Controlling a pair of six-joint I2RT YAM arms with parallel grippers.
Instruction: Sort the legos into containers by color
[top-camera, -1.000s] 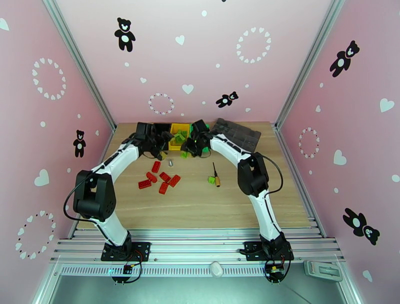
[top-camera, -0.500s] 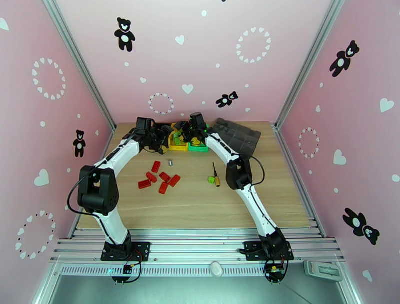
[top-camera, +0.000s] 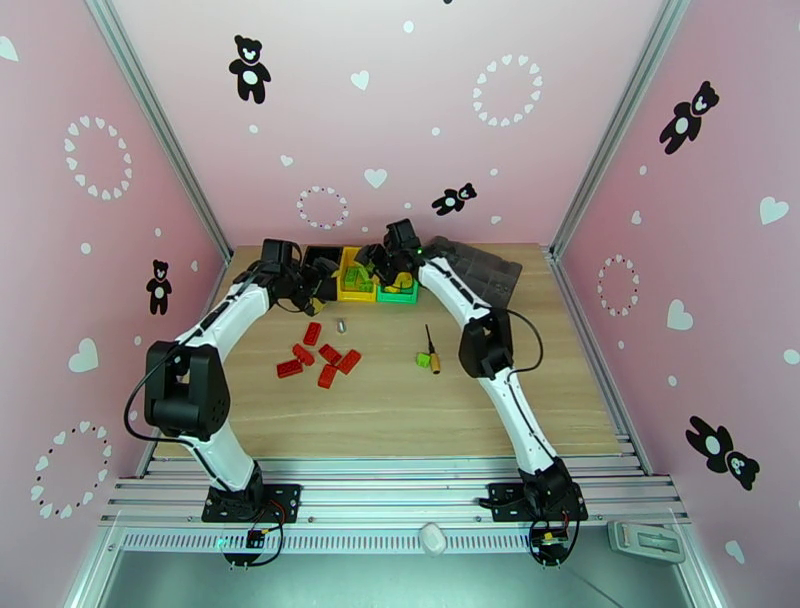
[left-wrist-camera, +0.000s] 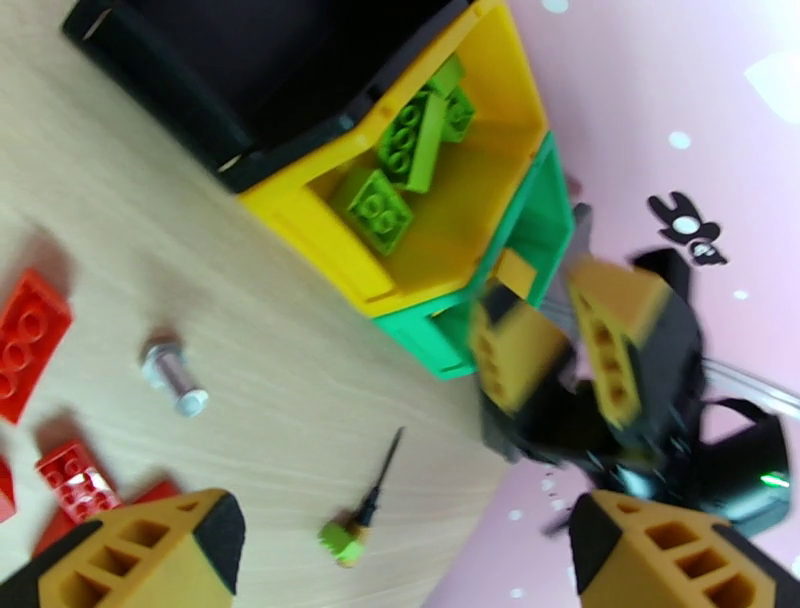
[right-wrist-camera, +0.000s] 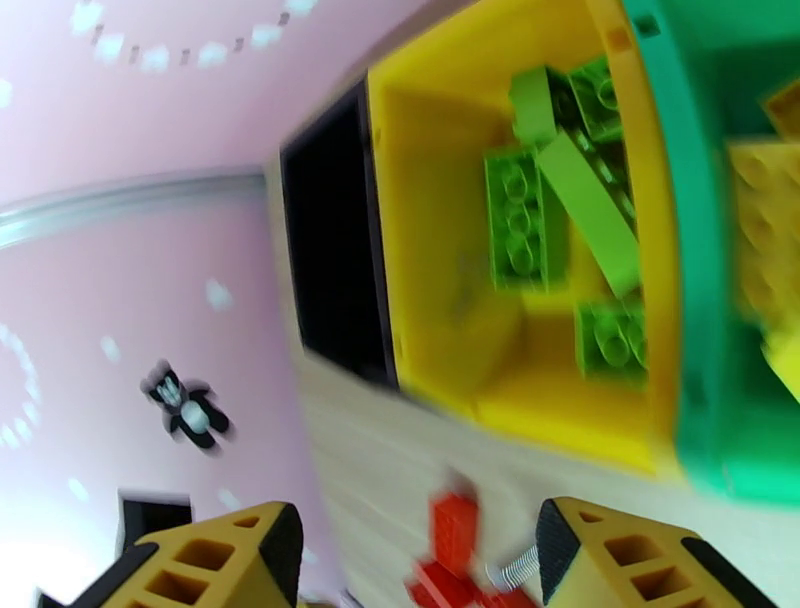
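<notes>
my left gripper (left-wrist-camera: 407, 525) stands wide open with nothing between the fingers. it hangs over the table (top-camera: 400, 410) near the front of the three bins. my right gripper (right-wrist-camera: 418, 530) is open too, jaws apart and empty, raised above the bins at the upper middle of the overhead view.

in my right wrist view the black bin (right-wrist-camera: 330, 220) sits left of centre. the yellow bin (right-wrist-camera: 430, 200) fills the upper middle and touches it. the green bin (right-wrist-camera: 690, 300) runs down the right edge, pressed against the yellow one. several green legos (right-wrist-camera: 520, 225) lie in a heap inside the yellow bin. yellow legos (right-wrist-camera: 765, 210) lie in the green bin, blurred at the far right of the frame. i cannot tell what the black bin holds.

the red legos (top-camera: 322, 357) lie scattered on the bare wood, left of centre in the overhead view. a small metal piece (left-wrist-camera: 172, 372) lies near them. a screwdriver (top-camera: 431, 350) lies to their right with a green lego beside it. a grey tray (top-camera: 485, 268) sits in the table's upper right corner.
</notes>
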